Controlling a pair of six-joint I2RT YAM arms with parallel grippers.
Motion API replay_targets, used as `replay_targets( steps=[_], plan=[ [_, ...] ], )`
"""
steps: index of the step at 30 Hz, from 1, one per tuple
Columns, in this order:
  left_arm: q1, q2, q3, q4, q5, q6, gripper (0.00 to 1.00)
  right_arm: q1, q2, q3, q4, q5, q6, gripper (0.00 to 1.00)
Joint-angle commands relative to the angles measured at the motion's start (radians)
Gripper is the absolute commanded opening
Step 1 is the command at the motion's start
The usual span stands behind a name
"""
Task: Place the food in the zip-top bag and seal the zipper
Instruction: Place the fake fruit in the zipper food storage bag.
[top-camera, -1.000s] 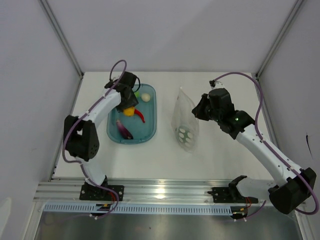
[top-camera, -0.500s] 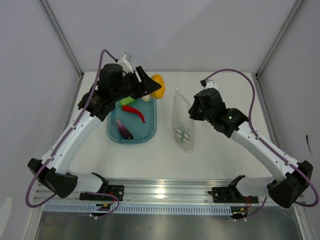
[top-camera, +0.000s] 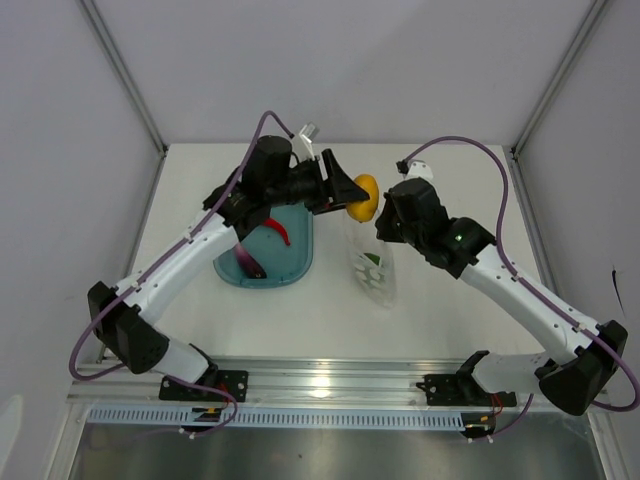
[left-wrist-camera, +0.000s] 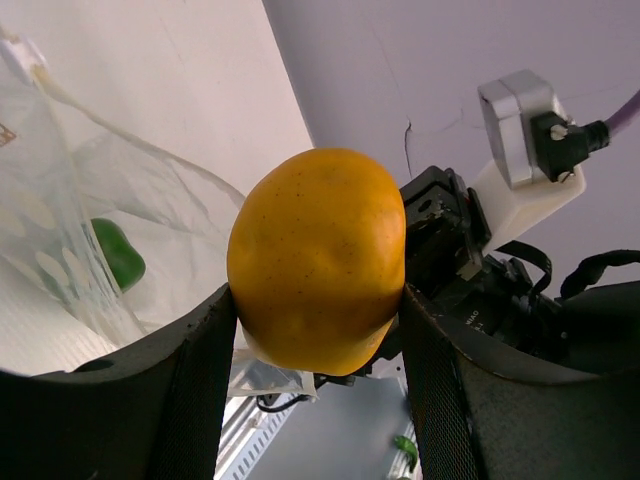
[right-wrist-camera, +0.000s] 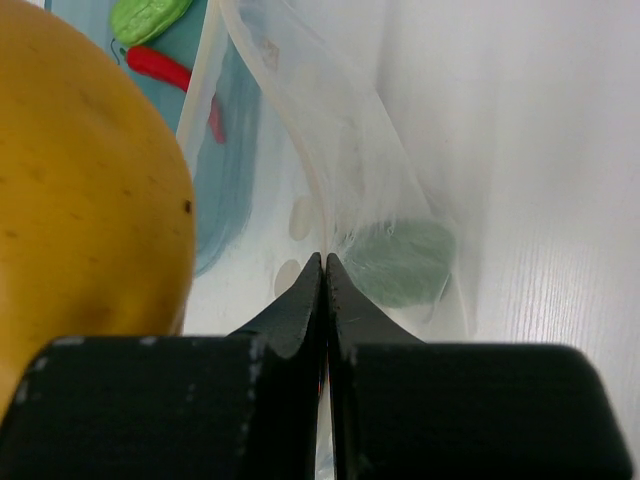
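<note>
Top external: left gripper (top-camera: 352, 197) clamps the yellow-orange piece (top-camera: 366, 196) beside the mouth of the zip-top bag (top-camera: 375, 272). Right wrist: right gripper (right-wrist-camera: 325, 268), fully closed, pinches the bag's rim.

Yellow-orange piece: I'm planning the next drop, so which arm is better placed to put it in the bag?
Left. The left tool grips the yellow-orange piece right beside the zip-top bag; the right tool is shut on the bag's edge, holding it up.

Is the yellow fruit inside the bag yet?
No, the left claw grips the yellow fruit in the air, outside the dotted bag.
</note>
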Motion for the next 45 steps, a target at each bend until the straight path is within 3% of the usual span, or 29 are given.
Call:
replay_targets(
  steps=[1,4,13,20,23,24,27,33,40,45],
  plan=[
    [-0.020,0.013,-0.003,0.023,0.003,-0.018,0.01,0.007,-0.020,0.043,0.012,0.039,0.002,0.00],
    [-0.030,0.016,-0.013,-0.045,-0.055,-0.001,0.01,0.007,-0.031,0.043,0.014,0.056,0.007,0.00],
    [-0.076,0.042,-0.127,-0.040,-0.063,0.017,0.01,0.008,-0.049,0.014,0.041,0.062,0.018,0.00],
    [-0.104,0.024,-0.098,-0.123,-0.242,0.136,0.04,0.007,-0.060,0.027,0.029,0.072,0.015,0.00],
    [-0.121,0.013,-0.086,-0.128,-0.293,0.192,0.43,0.007,-0.057,0.025,0.031,0.068,0.015,0.00],
    [-0.122,0.005,-0.084,-0.125,-0.289,0.196,0.66,0.007,-0.055,0.023,0.032,0.065,0.015,0.00],
    [-0.121,-0.024,-0.104,-0.085,-0.275,0.221,0.99,0.007,-0.051,0.020,0.034,0.059,0.015,0.00],
    [-0.121,-0.081,-0.133,-0.042,-0.296,0.247,1.00,0.009,-0.055,0.019,0.028,0.065,0.010,0.00],
    [-0.103,-0.234,-0.197,-0.019,-0.475,0.290,0.99,0.008,-0.060,0.011,0.020,0.073,0.002,0.00],
    [-0.011,-0.268,-0.156,-0.134,-0.574,0.273,0.99,0.009,-0.052,-0.001,0.028,0.070,0.001,0.00]
  ],
)
